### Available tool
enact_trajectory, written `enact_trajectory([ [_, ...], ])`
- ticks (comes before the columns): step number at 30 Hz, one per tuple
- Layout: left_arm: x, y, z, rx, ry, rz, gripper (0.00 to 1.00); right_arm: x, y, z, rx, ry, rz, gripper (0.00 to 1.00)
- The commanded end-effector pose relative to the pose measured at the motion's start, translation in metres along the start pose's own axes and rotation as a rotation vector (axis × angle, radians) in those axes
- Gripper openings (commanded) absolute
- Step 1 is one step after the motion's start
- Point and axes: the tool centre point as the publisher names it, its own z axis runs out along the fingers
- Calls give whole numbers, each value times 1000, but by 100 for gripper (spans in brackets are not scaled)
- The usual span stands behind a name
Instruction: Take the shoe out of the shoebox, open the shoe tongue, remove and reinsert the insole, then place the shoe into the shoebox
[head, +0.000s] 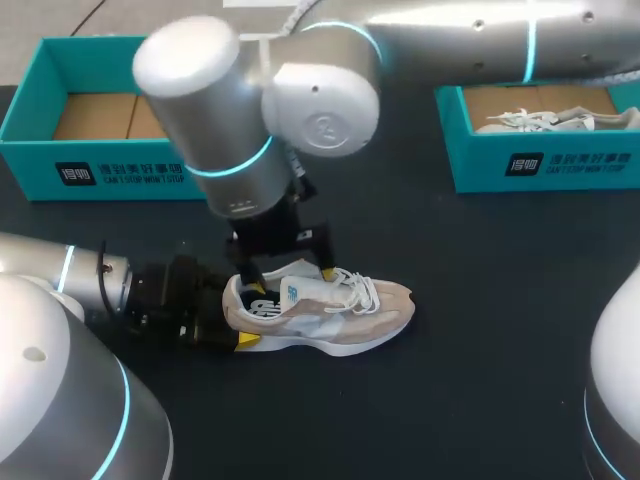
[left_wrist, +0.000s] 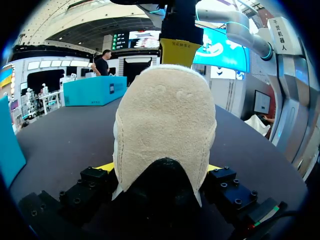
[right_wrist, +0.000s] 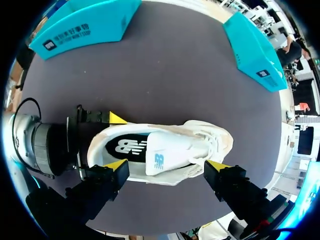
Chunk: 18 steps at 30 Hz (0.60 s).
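Note:
A beige and white shoe (head: 330, 312) lies on its sole on the dark table, toe pointing right. My left gripper (head: 238, 312) comes in from the left, and its yellow tips press both sides of the heel (left_wrist: 165, 125). It is shut on the shoe. My right arm reaches past the middle, and its gripper (head: 285, 268) hangs open just above the shoe's mouth. In the right wrist view the right gripper (right_wrist: 167, 166) has the shoe ahead of its spread fingers. There the white tongue (right_wrist: 165, 157) lies back toward the heel, and the black insole (right_wrist: 125, 146) shows inside.
A teal shoebox (head: 90, 155) stands at the back left with only cardboard inside. A second teal box (head: 545, 160) at the back right holds another white shoe (head: 540, 122). Dark tabletop (head: 480, 340) stretches in front and to the right of the shoe.

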Motion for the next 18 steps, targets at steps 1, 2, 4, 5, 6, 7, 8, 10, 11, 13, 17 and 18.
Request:
enact_trajectory([
  [1,1,0,0,-1,-4,0,0,18,-8,10,-20,-157,197,100],
  [2,1,0,0,-1,-4,0,0,18,-8,12,-3,-167,208,100],
  [4,1,0,0,-1,-4,0,0,18,-6,15,-5,-170,217,100],
  [5,1,0,0,-1,-4,0,0,19,-5,17,-4,-171,219,100],
  [6,1,0,0,-1,-4,0,0,20,-3,20,-2,-174,224,100],
  [7,1,0,0,-1,-4,0,0,20,-2,22,3,-177,233,100],
  [8,1,0,0,-1,-4,0,0,21,-1,26,6,-178,237,100],
  [10,1,0,0,-1,-4,0,0,22,-1,31,26,-196,250,100],
  [11,1,0,0,-1,-4,0,0,22,0,33,26,-193,262,99],
  [13,1,0,0,-1,-4,0,0,21,-2,37,41,-208,275,95],
  [17,1,0,0,-1,-4,0,0,13,-6,42,59,-214,314,87],
  [18,1,0,0,-1,-4,0,0,10,-7,42,67,-224,329,71],
])
